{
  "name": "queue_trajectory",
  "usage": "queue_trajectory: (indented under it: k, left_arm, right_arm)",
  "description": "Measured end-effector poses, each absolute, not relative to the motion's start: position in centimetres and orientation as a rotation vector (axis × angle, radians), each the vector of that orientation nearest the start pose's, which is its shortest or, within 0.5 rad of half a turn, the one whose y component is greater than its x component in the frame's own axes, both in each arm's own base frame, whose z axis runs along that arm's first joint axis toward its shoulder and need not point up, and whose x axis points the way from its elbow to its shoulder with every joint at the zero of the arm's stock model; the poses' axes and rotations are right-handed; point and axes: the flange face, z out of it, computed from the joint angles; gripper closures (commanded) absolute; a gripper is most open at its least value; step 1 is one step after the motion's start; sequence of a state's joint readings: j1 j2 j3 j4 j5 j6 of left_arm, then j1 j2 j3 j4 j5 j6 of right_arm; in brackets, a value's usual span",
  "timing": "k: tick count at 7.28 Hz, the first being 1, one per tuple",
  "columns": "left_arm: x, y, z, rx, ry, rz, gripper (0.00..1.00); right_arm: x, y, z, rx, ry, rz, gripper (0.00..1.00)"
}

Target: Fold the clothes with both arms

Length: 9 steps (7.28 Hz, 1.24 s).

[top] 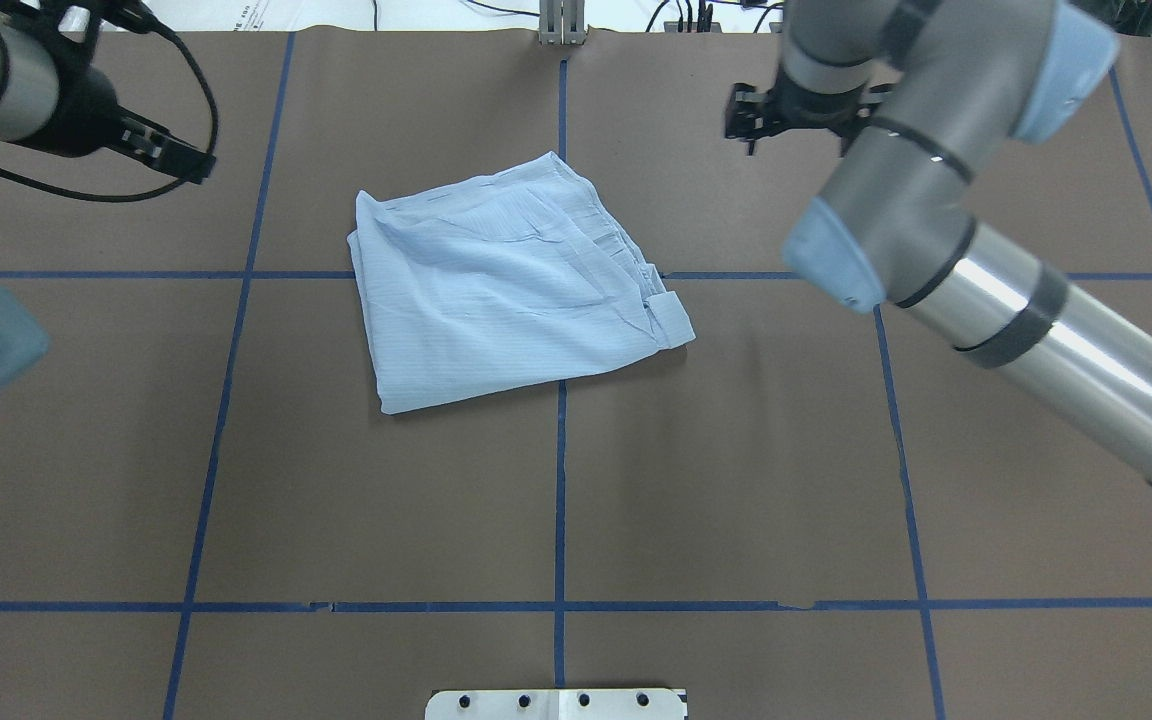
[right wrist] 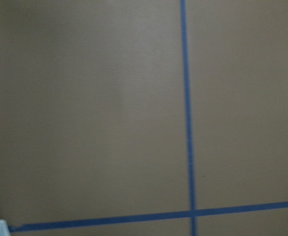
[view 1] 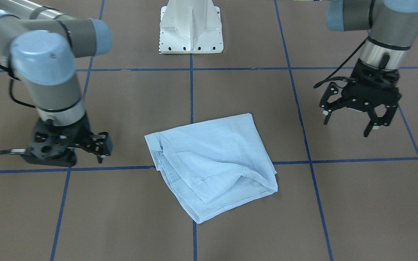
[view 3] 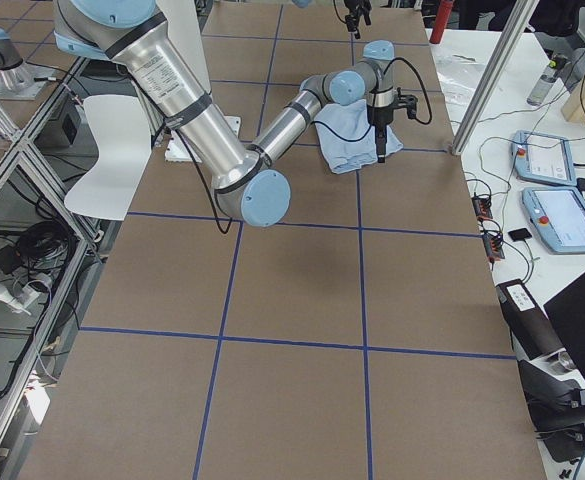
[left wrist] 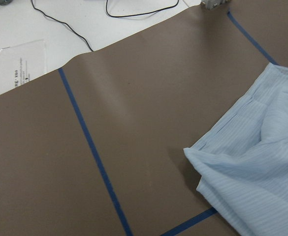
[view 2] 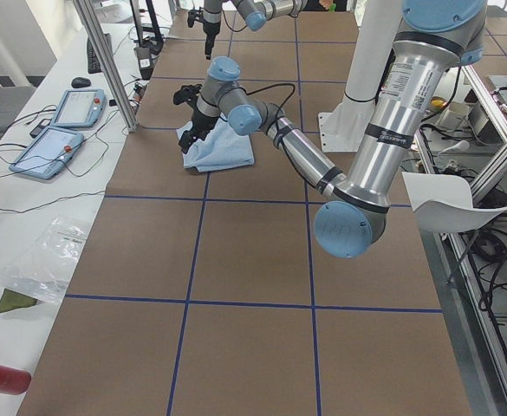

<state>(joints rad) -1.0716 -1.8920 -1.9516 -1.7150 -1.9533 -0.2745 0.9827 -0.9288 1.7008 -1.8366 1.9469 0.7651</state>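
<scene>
— Front view first. Where is the shirt?
— The shirt point(view 1: 212, 163) lies on the table point(view 1: 339, 217) as a rough square packet over the tape lines point(view 1: 191, 90). Neither gripper touches it. My left gripper point(view 1: 354, 125) hangs wide and empty on one side. My right gripper point(view 1: 101, 148) sits low on the other, side-on, and is wide open too.
— Overhead?
— The packet is midway between the side edges, nearer the far edge than my base point(top: 556, 705). A small flap point(top: 674, 322) sticks out at one corner.
— The sides and wrists?
— The sides add little. My left wrist sees a shirt corner, my right almost only table.
— Which step, then?
— I judge the folding nearly done. A last fold would need both grippers pinching matched corners and lifting together.
</scene>
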Motion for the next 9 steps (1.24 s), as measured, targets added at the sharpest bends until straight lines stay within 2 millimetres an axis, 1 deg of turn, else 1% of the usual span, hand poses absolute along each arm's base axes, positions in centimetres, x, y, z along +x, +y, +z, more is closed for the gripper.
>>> queue_trajectory:
  k: [1, 2, 3, 4, 5, 6, 7, 8, 9]
  left_arm:
    - [14.4, -54.8, 32.2, 0.629, 0.629, 0.427, 0.00]
    - [11.0, -54.1, 35.8, 0.581, 0.637, 0.446, 0.00]
    - [9.3, -53.2, 39.3, 0.522, 0.650, 0.441, 0.00]
    - [8.3, -53.0, 42.3, 0.466, 0.651, 0.421, 0.00]
    - [6.0, -53.4, 45.0, 0.425, 0.646, 0.370, 0.00]
    - [3.1, -53.5, 46.2, 0.399, 0.660, 0.313, 0.00]
    - [1.0, -53.1, 47.2, 0.363, 0.698, 0.270, 0.00]
    - [-0.7, -52.1, 48.5, 0.329, 0.733, 0.232, 0.00]
    - [-2.0, -51.0, 49.9, 0.281, 0.752, 0.189, 0.00]
  right_arm:
    - [-22.2, -60.9, 30.2, 0.154, -0.589, -0.027, 0.00]
    - [-15.7, -60.6, 34.7, 0.147, -0.590, -0.114, 0.00]
    - [-9.6, -59.4, 39.5, 0.134, -0.607, -0.176, 0.00]
    - [-4.5, -57.2, 43.9, 0.119, -0.626, -0.207, 0.00]
    - [-0.5, -53.8, 48.3, 0.095, -0.638, -0.206, 0.00]
    - [1.8, -50.2, 52.4, 0.077, -0.643, -0.189, 0.00]
    - [3.0, -46.8, 56.2, 0.080, -0.648, -0.175, 0.00]
    - [3.6, -43.9, 59.1, 0.082, -0.657, -0.148, 0.00]
    - [3.9, -41.6, 61.0, 0.074, -0.668, -0.117, 0.00]
